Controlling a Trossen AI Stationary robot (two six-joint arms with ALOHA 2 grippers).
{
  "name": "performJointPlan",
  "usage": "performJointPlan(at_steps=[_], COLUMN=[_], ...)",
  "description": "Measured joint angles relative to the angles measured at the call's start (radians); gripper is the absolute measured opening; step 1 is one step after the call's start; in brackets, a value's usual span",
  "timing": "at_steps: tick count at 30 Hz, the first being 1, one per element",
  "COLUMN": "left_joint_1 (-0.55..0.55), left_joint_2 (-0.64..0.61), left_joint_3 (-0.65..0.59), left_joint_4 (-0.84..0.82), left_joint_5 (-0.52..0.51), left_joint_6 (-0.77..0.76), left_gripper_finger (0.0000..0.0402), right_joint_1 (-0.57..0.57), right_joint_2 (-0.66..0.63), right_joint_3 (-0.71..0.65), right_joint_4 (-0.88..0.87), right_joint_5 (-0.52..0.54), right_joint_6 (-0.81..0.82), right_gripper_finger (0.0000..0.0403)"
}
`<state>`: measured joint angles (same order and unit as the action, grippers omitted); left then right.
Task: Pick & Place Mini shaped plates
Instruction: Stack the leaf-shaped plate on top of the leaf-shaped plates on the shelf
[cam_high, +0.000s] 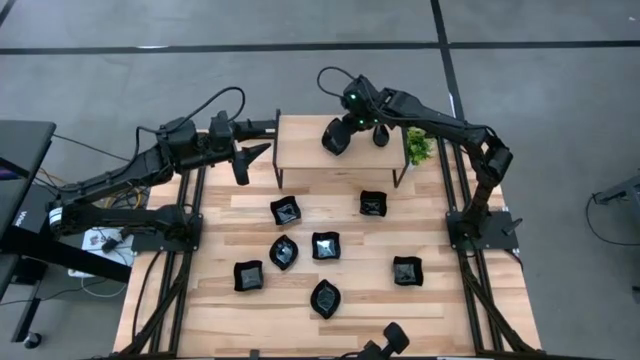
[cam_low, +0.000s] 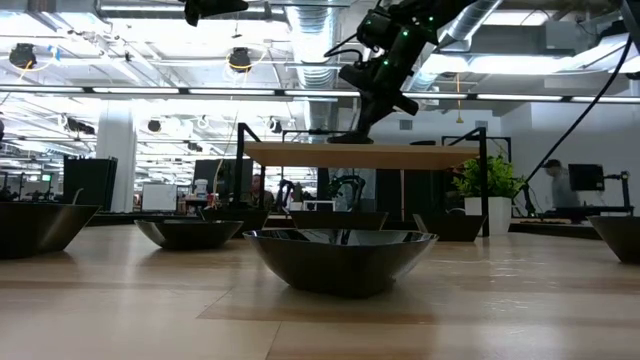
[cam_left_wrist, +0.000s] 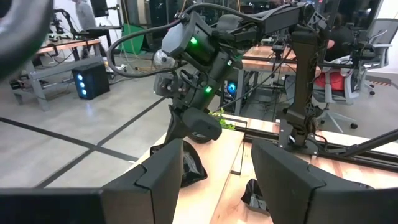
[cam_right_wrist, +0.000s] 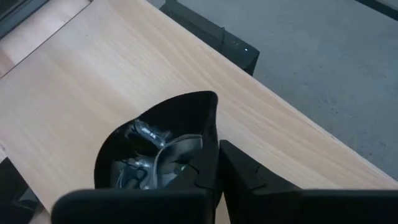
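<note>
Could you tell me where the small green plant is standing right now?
In the high view the green plant stands on the table just right of the raised wooden shelf, beside the right gripper, which holds a black plate there.

7 glossy black mini plates lie upright on the table, apart from each other: squares at (cam_high: 286, 210), (cam_high: 373, 203), (cam_high: 325, 245), (cam_high: 248, 275), (cam_high: 406, 270); leaf ovals at (cam_high: 283, 252) and (cam_high: 325, 298). An eighth plate (cam_right_wrist: 158, 149) with a pointed tip sits on the raised wooden shelf (cam_high: 300, 150), rim pinched between the right gripper (cam_high: 338, 136) fingers.
</note>
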<state>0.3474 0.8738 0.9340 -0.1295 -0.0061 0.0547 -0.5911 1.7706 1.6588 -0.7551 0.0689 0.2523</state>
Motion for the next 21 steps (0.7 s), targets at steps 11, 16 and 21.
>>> performJointPlan(at_steps=[11, 16, 21], left_joint_1=[0.0, 0.0, 0.0], left_joint_2=[0.0, 0.0, 0.0], left_joint_3=[0.0, 0.0, 0.0], left_joint_4=[0.0, 0.0, 0.005], left_joint_5=[0.0, 0.0, 0.0], left_joint_6=[0.0, 0.001, 0.001], left_gripper_finger=[0.0192, 0.0192, 0.0192], right_joint_1=[0.007, 0.003, 0.0], right_joint_2=[0.0, -0.038, -0.083], right_joint_3=[0.0, 0.0, 0.002], right_joint_4=[0.0, -0.014, -0.041], right_joint_5=[0.007, 0.03, 0.071], right_joint_6=[-0.015, -0.042, -0.058], right_gripper_finger=[0.0078, 0.0092, 0.0092])
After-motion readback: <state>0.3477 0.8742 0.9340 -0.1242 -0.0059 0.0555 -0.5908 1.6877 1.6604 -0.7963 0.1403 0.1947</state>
